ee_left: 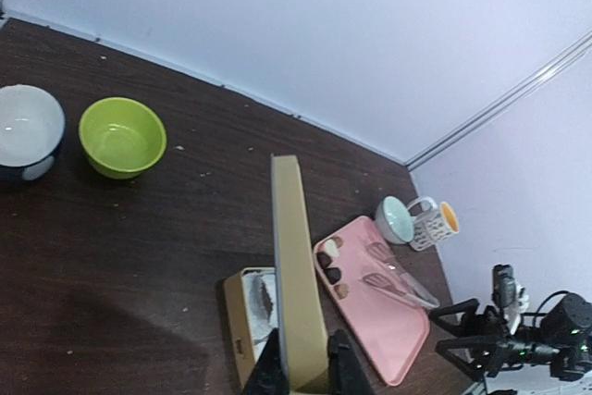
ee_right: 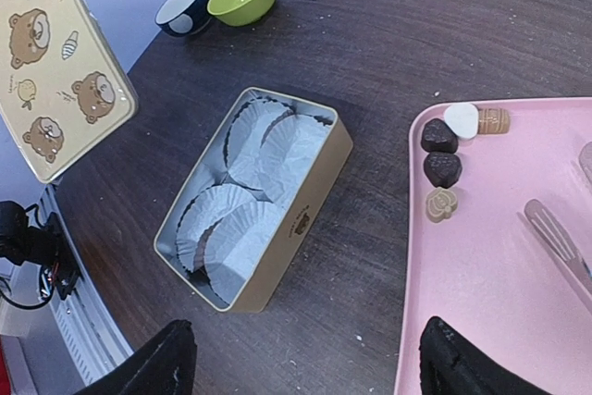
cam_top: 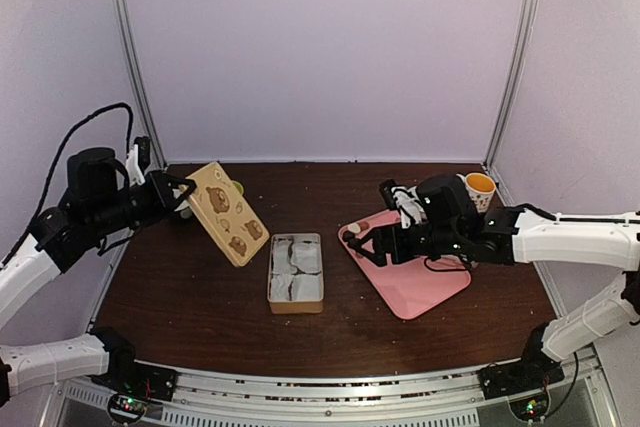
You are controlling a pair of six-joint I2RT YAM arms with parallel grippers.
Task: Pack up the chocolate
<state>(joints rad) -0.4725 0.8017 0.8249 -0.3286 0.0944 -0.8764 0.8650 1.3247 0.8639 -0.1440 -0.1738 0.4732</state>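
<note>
Five chocolates (ee_right: 442,169) around one corner of pink tray (ee_right: 499,265)

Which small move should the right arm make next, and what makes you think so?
Probably lower the open right gripper onto a dark chocolate at the corner of the pink tray. The left gripper holds the lid clear of the tin, whose paper cups look empty.

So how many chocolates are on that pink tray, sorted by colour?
Dark chocolates: 2
Tan chocolates: 2
White chocolate: 1
Total: 5, all on the tray.
</note>
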